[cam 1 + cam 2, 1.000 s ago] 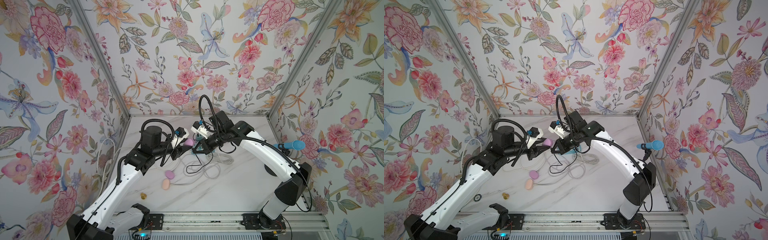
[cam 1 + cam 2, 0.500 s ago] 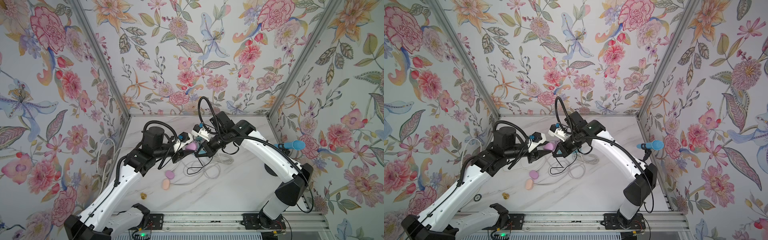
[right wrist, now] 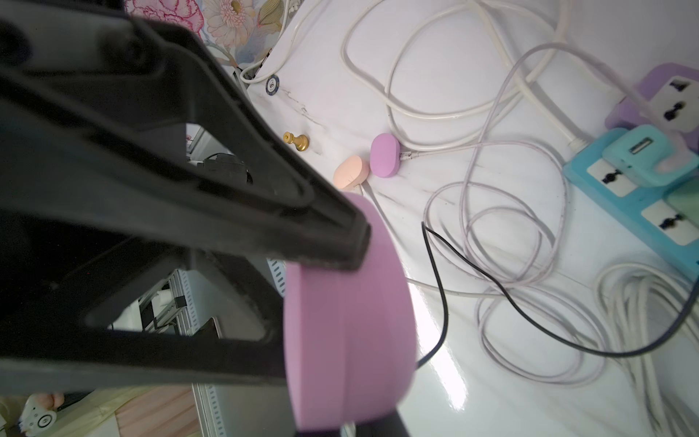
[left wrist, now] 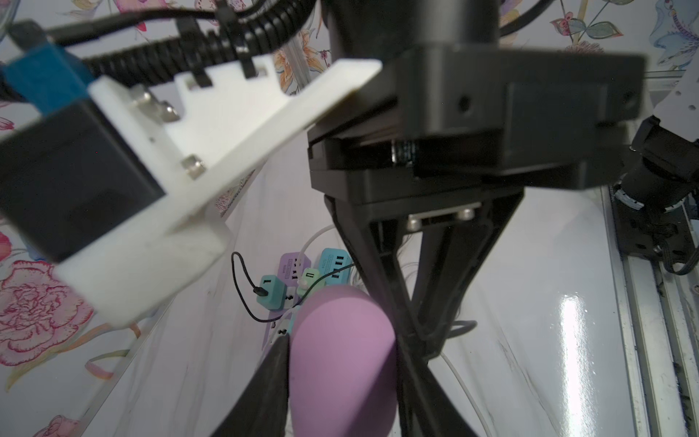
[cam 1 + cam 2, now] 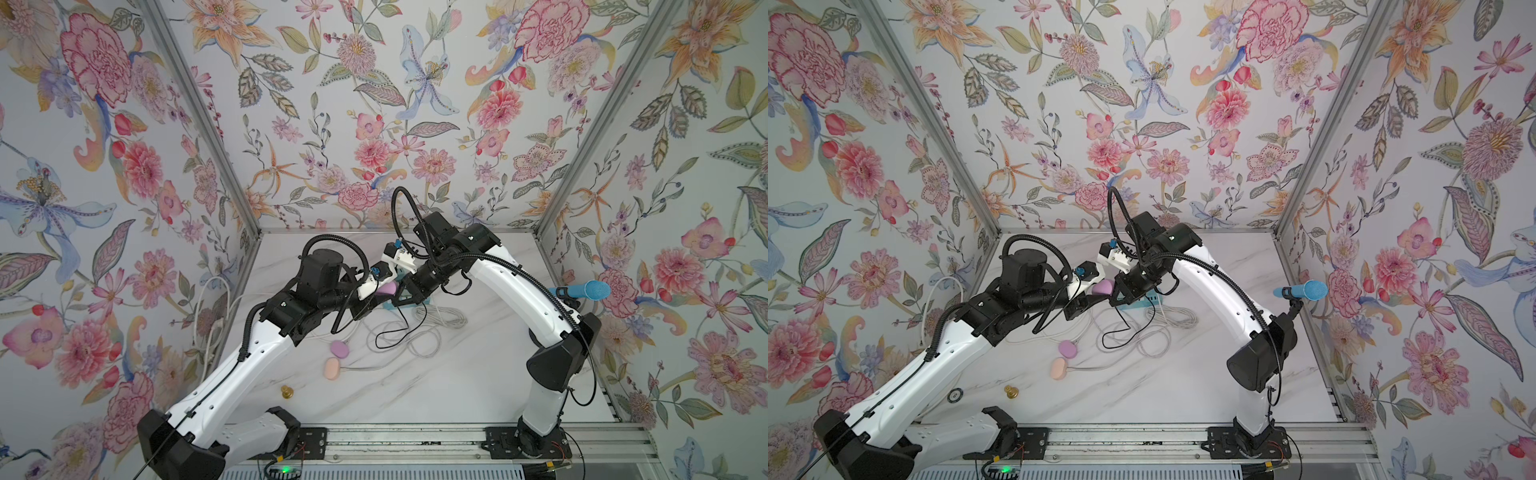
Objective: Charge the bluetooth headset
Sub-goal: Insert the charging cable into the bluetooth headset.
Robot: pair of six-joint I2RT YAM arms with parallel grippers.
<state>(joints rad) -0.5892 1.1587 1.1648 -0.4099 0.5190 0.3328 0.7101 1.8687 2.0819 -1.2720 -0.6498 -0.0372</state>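
L jaws pinch the mauve headset case by its sides, held up off the bench, mid-back, above the pastel power strips. R jaws pressed together, tips right at the case's edge, w/ the black cable ending there; can't tell if they grip it. Cable's other end sits in a teal USB adapter on the strips. Coiled white cords lie beside; brass knob nr front.
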